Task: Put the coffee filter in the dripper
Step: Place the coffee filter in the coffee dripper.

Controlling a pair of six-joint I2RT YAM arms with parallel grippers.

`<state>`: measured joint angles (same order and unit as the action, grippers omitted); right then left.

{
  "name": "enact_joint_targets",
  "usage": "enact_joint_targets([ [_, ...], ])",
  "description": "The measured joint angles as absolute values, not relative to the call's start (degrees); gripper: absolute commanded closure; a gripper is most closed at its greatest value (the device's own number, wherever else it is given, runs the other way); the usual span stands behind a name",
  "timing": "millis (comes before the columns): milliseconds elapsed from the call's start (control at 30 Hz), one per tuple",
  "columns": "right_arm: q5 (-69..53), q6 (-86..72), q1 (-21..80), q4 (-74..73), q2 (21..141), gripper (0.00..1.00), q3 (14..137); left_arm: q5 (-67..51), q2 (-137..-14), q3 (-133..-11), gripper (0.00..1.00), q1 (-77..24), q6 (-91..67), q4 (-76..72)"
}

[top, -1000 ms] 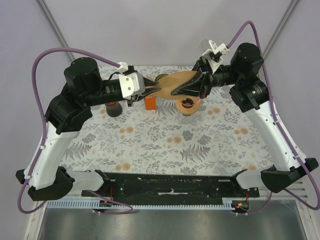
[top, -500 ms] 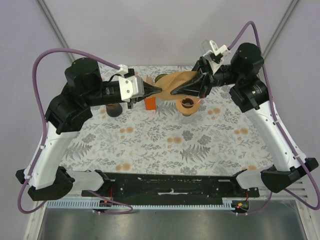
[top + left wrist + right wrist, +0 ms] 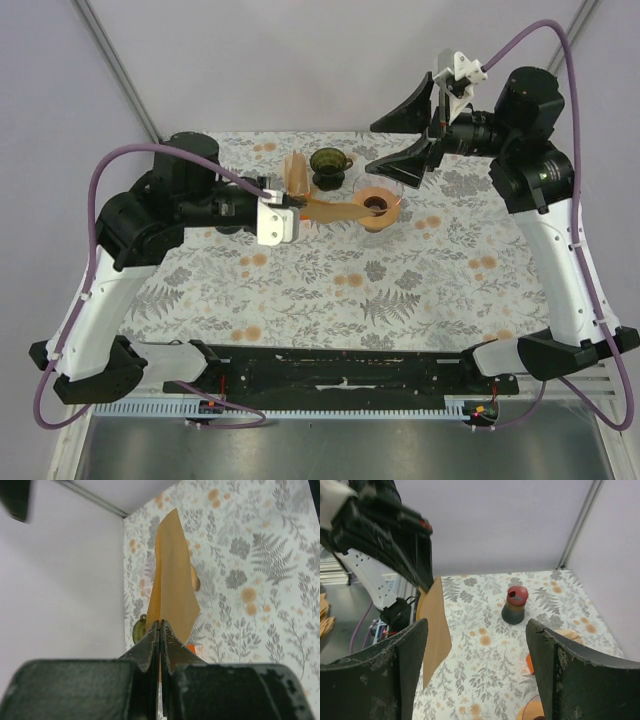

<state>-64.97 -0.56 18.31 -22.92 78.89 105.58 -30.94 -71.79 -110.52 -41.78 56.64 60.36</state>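
Nearest to us, the surface (image 3: 400, 290) is a cloth printed with grey ferns and small orange flowers. Above its left half, the left pincer (image 3: 300, 205) is pressed tight on one end of the coffee filter (image 3: 335, 210). In the left wrist view the two dark fingers of the left pincer (image 3: 160, 625) meet with only the paper's edge between them.

The coffee filter (image 3: 172, 580) is a thin, flat sheet of tan paper, matte and slightly creased, and wider past the grip. From above, its long axis runs almost level from left to right. It points away from the left pincer towards the dripper (image 3: 392, 213), and its free end overlaps the dripper in this view but is much higher. Paper and rim do not touch. The sheet is held on edge, off the cloth, and is not inside the dripper.

The dripper is a round, smooth, tan-orange funnel with a dark hole at its centre, standing upright on the cloth. Behind it stands a small green glass cup (image 3: 328, 165). The right wrist view also shows a dark pot with a red top (image 3: 515, 605), well apart from the filter (image 3: 432, 625).

Farthest back and highest, the right pincer (image 3: 400, 135) hangs with its fingers wide apart and nothing between them.

A second ago both pincers gripped the filter, stretched between them above the back of the cloth. Since then the right pincer has let go and pulled up and back. The left arm has come lower, carrying the paper alone towards the dripper.
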Motion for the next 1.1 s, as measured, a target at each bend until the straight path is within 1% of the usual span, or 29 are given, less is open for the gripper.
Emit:
enact_joint_targets([
  [100,-59.53,3.44,21.06,-30.81,80.64,0.14,114.04,-30.2,-71.42,-108.4,0.98,-41.78,63.48,64.64],
  [167,-55.88,6.17,24.75,-35.31,81.6,0.14,118.3,-29.89,-71.53,-107.26,0.98,-41.8,67.59,66.96],
  [300,-52.47,8.88,31.29,-41.19,83.44,0.19,120.16,-29.36,-71.61,-106.48,0.98,-41.98,73.28,69.71],
  [400,-51.29,9.28,34.61,-44.4,86.26,0.28,119.77,-28.97,-71.42,-106.1,0.98,-42.19,76.27,70.46],
  [467,-51.09,9.3,35.92,-45.95,88.09,0.37,119.28,-28.82,-71.09,-105.23,0.98,-42.3,77.82,70.7],
  [533,-51.13,9.15,36.93,-46.92,89.71,0.49,118.91,-28.67,-70.89,-104.55,0.98,-42.39,78.72,70.74],
  [600,-51.2,8.97,37.6,-47.75,90.74,0.54,118.65,-28.58,-70.85,-104.2,0.98,-42.52,79.22,70.81],
  [800,-52.71,8.62,39.27,-48.49,91.26,0.55,118.5,-28.53,-70.85,-104.07,0.98,-42.65,79.61,70.76],
  [900,-54.02,8.67,40.01,-48.51,91.26,0.57,117.91,-28.51,-70.83,-104.07,0.98,-42.87,79.61,70.76],
  [1000,-54.76,8.86,40.77,-48.69,91.26,0.58,117.21,-28.51,-70.78,-104.05,0.98,-42.89,79.61,70.72],
  [1033,-54.89,8.97,41.01,-48.8,91.33,0.6,117.12,-28.49,-70.76,-104.05,0.98,-42.89,79.61,70.65],
  [1100,-55.05,9.19,41.5,-48.84,91.59,0.68,117.12,-28.49,-70.74,-104.05,0.98,-42.89,79.61,70.61],
])
